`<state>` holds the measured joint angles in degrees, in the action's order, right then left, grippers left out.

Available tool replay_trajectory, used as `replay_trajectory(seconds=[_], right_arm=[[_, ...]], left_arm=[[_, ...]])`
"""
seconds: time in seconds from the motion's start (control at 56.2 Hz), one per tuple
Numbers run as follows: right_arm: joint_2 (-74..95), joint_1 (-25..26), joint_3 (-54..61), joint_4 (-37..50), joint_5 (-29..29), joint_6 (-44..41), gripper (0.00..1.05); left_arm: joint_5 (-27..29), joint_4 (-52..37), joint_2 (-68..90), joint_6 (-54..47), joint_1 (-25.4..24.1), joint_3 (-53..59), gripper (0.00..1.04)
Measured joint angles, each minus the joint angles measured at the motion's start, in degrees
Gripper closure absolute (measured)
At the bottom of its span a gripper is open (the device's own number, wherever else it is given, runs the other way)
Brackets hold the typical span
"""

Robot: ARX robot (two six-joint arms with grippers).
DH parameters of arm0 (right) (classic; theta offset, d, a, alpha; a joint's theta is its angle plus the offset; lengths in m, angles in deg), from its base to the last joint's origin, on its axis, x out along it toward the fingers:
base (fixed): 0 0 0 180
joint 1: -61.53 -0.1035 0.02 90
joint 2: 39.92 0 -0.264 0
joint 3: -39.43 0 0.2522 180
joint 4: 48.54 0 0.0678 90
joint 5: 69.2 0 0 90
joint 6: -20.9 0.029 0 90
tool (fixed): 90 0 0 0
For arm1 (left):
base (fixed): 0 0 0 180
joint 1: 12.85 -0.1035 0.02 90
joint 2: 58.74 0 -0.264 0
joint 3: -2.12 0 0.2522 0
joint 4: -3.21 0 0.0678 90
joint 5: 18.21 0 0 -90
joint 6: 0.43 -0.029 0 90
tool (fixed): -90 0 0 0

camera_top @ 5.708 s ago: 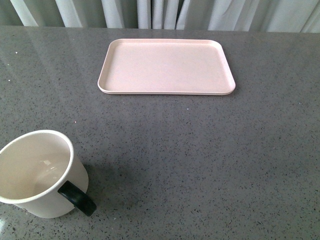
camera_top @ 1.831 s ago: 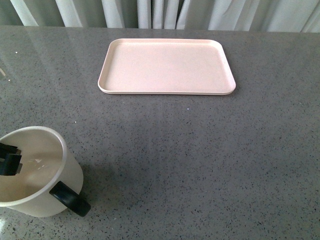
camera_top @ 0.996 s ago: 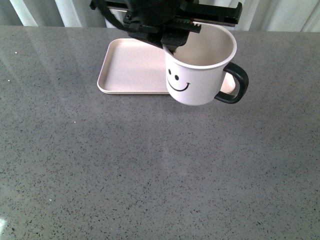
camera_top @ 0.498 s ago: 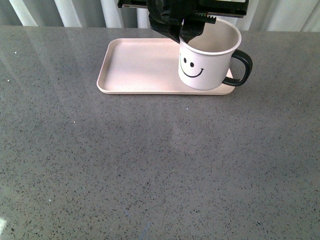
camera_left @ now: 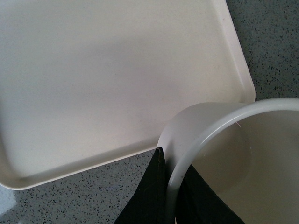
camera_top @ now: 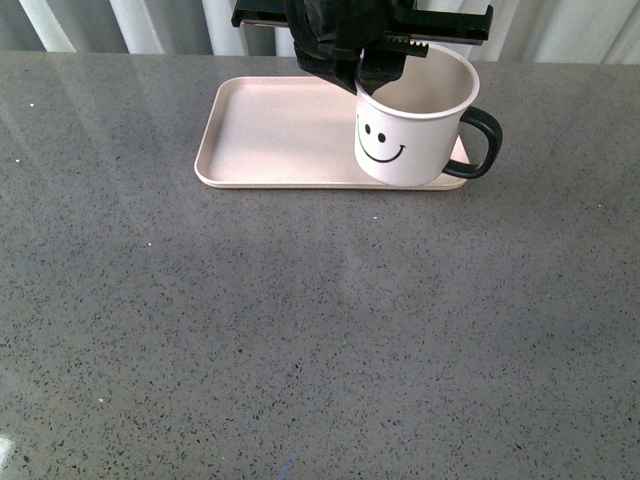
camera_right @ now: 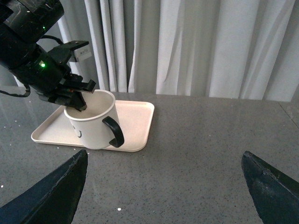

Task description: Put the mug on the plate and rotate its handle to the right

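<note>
Front view: left end effector (camera_top: 372, 75) pinches mug (camera_top: 405, 150) rim at plate (camera_top: 270, 130) right-front corner, handle (camera_top: 488, 140) overhanging.

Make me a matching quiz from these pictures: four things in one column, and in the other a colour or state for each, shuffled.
Column one:
1. mug
2. plate
3. handle
4. right hand

Column two:
A. pale pink, lying on the grey table
B. black, sticking out to the right in the front view
C. open, holding nothing, away from the plate
D. white, gripped at the rim by the left hand

Pairs: 1-D, 2-A, 3-B, 4-C
</note>
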<state>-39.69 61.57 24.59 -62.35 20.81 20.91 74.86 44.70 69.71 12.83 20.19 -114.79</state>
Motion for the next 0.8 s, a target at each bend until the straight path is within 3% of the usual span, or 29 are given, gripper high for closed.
replay_trajectory(seconds=[0.409,0.8], right_arm=[[0.0,0.0,0.0,0.0,0.0,0.0,0.09],[0.0,0.0,0.0,0.0,0.0,0.0,0.09]], left_arm=[[0.0,-3.0,0.0,2.6,-0.2,-0.2,1.03],[-0.2,11.5,15.3,-0.5,-3.2,-25.2,1.03]])
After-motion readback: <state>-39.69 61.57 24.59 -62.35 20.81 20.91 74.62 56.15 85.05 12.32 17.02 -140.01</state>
